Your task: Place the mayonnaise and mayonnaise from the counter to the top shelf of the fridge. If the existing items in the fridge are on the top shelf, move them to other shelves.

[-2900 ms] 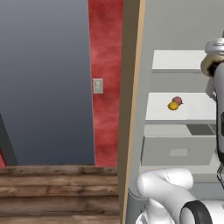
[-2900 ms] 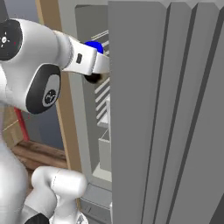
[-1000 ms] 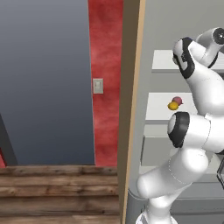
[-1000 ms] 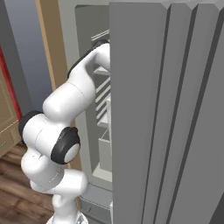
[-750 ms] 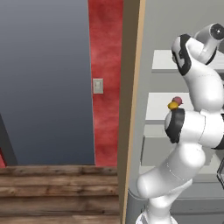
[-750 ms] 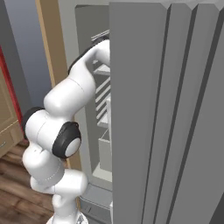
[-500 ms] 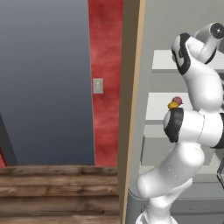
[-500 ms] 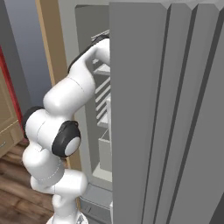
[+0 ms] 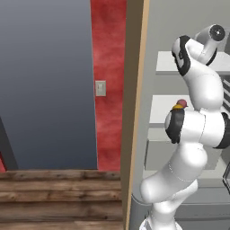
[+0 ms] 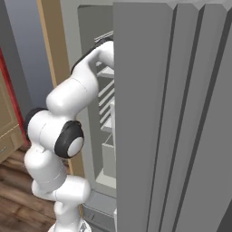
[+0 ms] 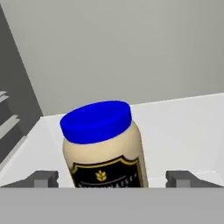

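Note:
A mayonnaise jar with a blue lid and a dark label stands upright on a pale fridge shelf. My gripper is open around it, one fingertip on each side with a small gap to the glass. In the left base view my arm reaches into the fridge at the level of the top shelf. One shelf lower, a dark red fruit and an orange-yellow fruit peek out behind my elbow. The counter is out of view.
The open fridge door stands close on the right in the right base view and hides most of the interior. A tan wooden panel borders the fridge on the left. Lower shelves and a box drawer sit below my arm.
Nearly three seconds ago my arm held the blue-lidded jar outside the fridge; now it reaches deep inside. Over the last second the arm has barely moved.

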Robot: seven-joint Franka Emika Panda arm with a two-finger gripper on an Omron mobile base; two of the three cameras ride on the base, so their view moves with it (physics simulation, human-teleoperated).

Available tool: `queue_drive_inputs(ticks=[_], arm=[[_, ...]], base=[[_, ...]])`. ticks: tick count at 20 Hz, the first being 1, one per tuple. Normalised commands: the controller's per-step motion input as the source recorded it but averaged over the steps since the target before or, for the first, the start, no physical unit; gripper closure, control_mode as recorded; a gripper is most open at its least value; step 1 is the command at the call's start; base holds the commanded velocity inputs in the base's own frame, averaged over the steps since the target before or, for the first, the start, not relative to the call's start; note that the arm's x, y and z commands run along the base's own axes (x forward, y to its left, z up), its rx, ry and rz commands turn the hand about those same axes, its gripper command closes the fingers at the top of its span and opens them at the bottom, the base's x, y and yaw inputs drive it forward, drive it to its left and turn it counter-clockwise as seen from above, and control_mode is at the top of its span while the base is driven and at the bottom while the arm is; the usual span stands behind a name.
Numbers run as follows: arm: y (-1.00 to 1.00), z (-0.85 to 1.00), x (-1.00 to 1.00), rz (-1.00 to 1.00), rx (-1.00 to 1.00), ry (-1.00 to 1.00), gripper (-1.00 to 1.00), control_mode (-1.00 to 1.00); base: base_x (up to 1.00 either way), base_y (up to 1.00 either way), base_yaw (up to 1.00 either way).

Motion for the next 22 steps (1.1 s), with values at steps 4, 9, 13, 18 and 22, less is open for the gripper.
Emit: queue_drive_inputs(ticks=[4, 9, 13, 18, 22], arm=[[0.00, 0.00, 0.24, 0.00, 0.00, -0.01, -1.00, -1.00], [0.00, 0.00, -0.55, 0.00, 0.00, -0.18, -1.00, -1.00], [0.05, 0.00, -1.00, 0.00, -0.01, -0.26, -1.00, -1.00], [0.20, 0.05, -1.00, 0.01, -0.04, -0.07, -1.00, -1.00], [0.27, 0.11, -1.00, 0.04, -0.07, 0.00, -1.00, -1.00]], base=[[0.00, 0.00, 0.00], [0.00, 0.00, 0.00], [0.00, 0.00, 0.00], [0.00, 0.00, 0.00], [0.00, 0.00, 0.00]])
